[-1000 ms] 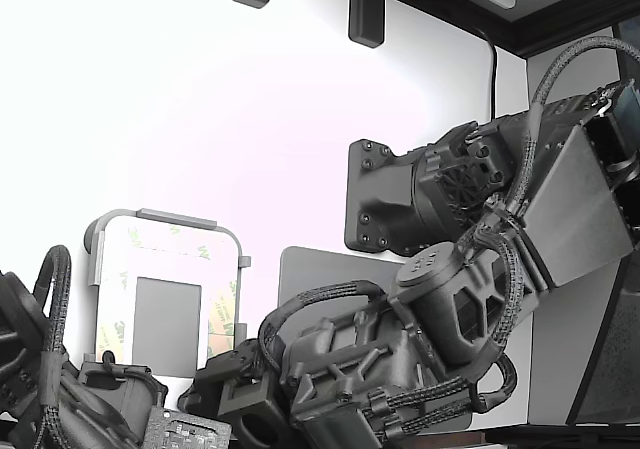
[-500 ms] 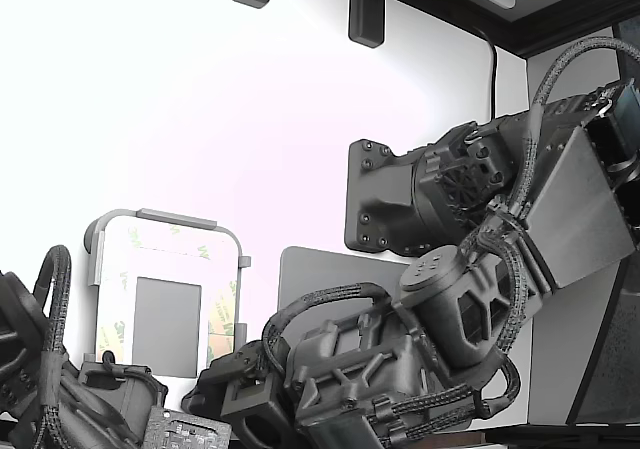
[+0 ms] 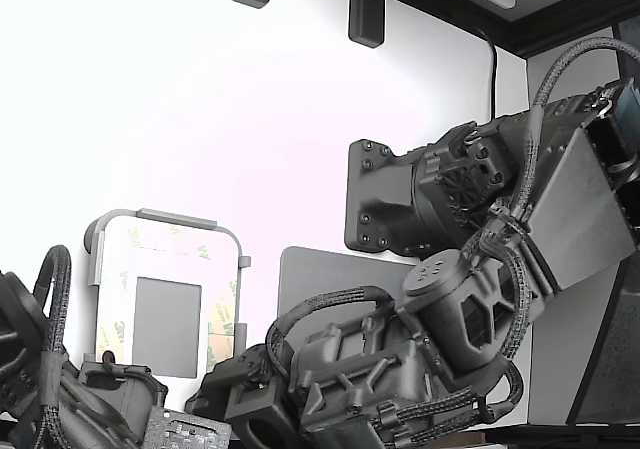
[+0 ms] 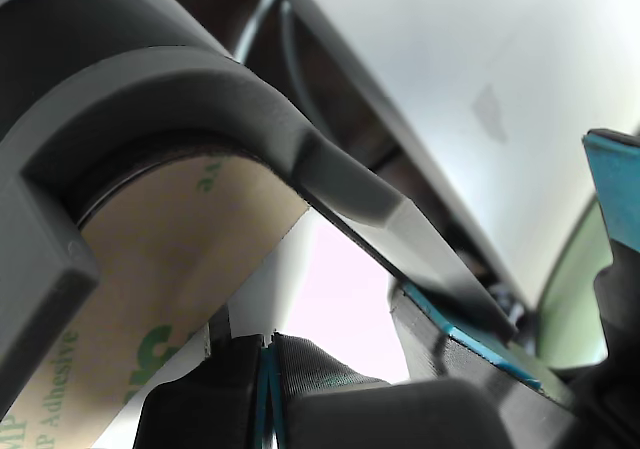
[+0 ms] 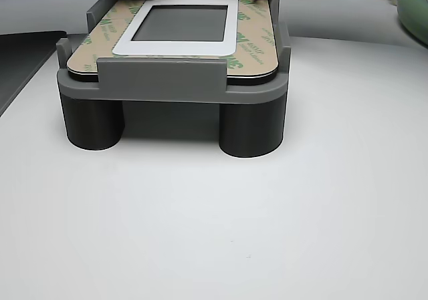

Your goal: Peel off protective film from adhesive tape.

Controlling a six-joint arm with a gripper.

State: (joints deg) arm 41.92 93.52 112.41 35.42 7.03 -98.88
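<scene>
The white rounded plate (image 3: pixel 166 265) with a grey centre sits in a grey plastic frame (image 3: pixel 176 218). The adhesive tape edging it is faced by the tan protective film with green logos (image 3: pixel 222 321), which lies flat all round in the other view (image 5: pixel 255 43). My gripper (image 3: pixel 222 377) is at the plate's corner, low in the exterior view. In the wrist view the film (image 4: pixel 170 259) curves under the frame's corner (image 4: pixel 200 79), and my gripper (image 4: pixel 268 357) has its teal-padded fingers pressed together right at the plate's edge. I cannot tell whether film lies between them.
A dark grey rounded mat (image 3: pixel 320 269) lies behind the arm and shows again in the other view (image 5: pixel 20 59). The frame stands on dark round legs (image 5: pixel 251 129). A second arm's cables (image 3: pixel 50 369) fill the exterior view's lower left. A black mount (image 3: pixel 375 194) is on the table.
The arm has sunk slightly in the exterior view, with its elbow dropping a little. The plate and film have not moved.
</scene>
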